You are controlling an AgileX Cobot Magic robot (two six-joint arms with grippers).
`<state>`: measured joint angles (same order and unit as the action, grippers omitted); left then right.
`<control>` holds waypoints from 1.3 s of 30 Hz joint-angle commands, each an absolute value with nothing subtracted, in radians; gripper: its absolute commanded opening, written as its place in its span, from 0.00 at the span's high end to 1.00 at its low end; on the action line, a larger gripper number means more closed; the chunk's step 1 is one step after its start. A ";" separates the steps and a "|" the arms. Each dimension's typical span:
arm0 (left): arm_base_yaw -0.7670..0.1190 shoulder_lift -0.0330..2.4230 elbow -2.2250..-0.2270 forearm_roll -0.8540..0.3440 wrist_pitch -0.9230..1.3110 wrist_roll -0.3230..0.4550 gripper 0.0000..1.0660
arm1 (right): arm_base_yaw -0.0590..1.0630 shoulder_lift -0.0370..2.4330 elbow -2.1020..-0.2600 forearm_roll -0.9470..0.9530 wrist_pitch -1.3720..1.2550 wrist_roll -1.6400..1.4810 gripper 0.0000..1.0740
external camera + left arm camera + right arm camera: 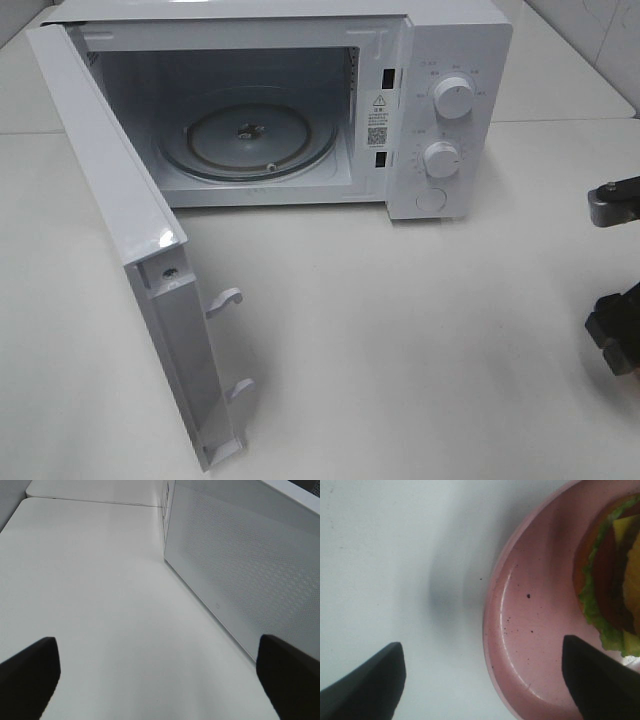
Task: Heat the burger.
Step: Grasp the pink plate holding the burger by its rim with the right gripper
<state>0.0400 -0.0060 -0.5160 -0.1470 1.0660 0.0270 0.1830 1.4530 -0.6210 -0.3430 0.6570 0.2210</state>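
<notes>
While the right gripper hangs with fingers wide apart astride the rim of the pink plate that carries the burger, a shallow pinch on that sloped rim could slip and tip the burger off, and the left gripper, spread and empty beside the microwave door, looks unable to steady it.

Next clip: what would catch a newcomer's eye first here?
The white microwave at the back of the table dominates the high view, its door standing wide open on the left and the glass turntable bare inside. The burger shows only in the right wrist view, lying on a pink plate, with the open right gripper over the plate's rim.
</notes>
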 commanded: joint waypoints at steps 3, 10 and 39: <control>0.045 -0.016 -0.514 -0.146 1.068 0.025 0.06 | 0.140 1.530 -0.616 -0.356 0.604 0.247 0.25; 0.045 -0.016 -0.514 -0.146 1.068 0.025 0.06 | 0.126 1.615 -0.615 -0.354 0.555 0.247 0.27; 0.045 -0.010 -0.514 -0.146 1.068 0.025 0.06 | 0.126 1.665 -0.612 -0.361 0.508 0.231 0.98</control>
